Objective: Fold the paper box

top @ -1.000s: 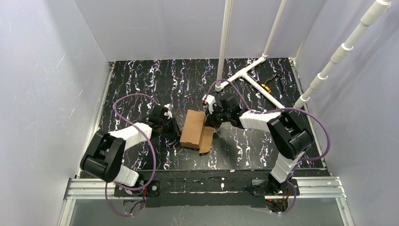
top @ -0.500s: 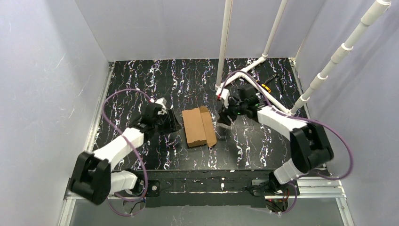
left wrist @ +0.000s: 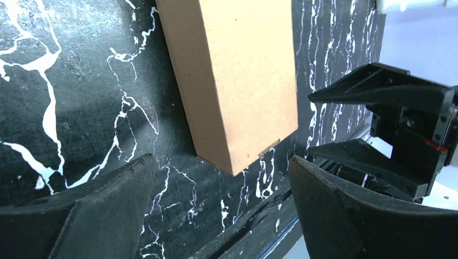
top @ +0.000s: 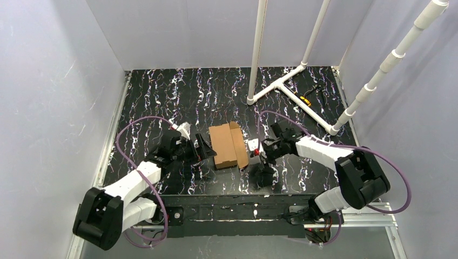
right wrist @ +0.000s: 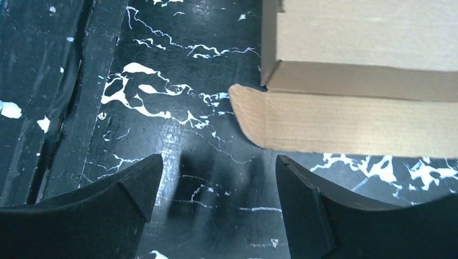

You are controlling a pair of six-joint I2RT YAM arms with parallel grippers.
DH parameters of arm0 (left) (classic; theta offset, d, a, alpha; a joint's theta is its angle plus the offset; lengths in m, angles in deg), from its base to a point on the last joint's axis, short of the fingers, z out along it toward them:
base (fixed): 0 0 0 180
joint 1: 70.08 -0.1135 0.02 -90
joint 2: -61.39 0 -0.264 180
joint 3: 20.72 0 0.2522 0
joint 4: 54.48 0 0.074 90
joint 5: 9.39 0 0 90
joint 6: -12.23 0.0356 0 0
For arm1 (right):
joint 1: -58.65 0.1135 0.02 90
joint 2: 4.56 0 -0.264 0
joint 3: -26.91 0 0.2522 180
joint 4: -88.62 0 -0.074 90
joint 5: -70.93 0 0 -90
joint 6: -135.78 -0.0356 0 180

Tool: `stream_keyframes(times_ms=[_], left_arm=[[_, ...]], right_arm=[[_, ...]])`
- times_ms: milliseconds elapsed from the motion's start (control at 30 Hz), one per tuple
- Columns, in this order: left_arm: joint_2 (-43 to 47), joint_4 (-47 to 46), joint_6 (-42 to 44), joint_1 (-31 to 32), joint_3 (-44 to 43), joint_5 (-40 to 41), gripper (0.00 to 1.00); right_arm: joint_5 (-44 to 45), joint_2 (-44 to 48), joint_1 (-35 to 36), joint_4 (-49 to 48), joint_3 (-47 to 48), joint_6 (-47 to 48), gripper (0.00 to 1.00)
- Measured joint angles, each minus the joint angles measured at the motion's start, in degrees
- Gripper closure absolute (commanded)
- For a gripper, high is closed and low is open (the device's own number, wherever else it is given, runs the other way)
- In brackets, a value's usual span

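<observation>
Top external view: the paper box [top: 227, 145] lies on the bench [top: 162, 97] between the arms, seemingly nearly folded, one flap [right wrist: 324, 124] lying loose. Left fingers [left wrist: 97, 210] and right fingers [right wrist: 97, 199] gape, holding nothing. Next, probably: tuck that flap.

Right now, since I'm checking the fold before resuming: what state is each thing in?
paper box: body closed, lying flat on the table.
side flap: not folded up, flat on the table beside the body.
left gripper: open, empty, not touching the box.
right gripper: open, empty, facing the flap without touching it.
</observation>
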Motion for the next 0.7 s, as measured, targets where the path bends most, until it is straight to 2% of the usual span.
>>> stream_keyframes(times_ms=[133, 233, 300, 700], left_arm=[[-5.29, -2.6, 0.85, 0.11, 0.0, -1.11, 0.15], [-8.52, -3.48, 1.49, 0.11, 0.0, -1.22, 0.16], [-10.1, -4.11, 2.01, 0.11, -0.02, -1.18, 0.16], [-12.2, -5.51, 3.41, 0.11, -1.36, -1.22, 0.19]], right_arm=[[3.23, -1.68, 3.78, -4.9, -1.03, -0.26, 0.28], [8.76, -4.26, 6.6, -10.23, -1.03, -0.72, 0.36], [10.67, -5.01, 10.4, -11.8, -1.03, -0.83, 0.38], [15.69, -6.82, 12.68, -17.4, -1.03, -4.59, 0.68]])
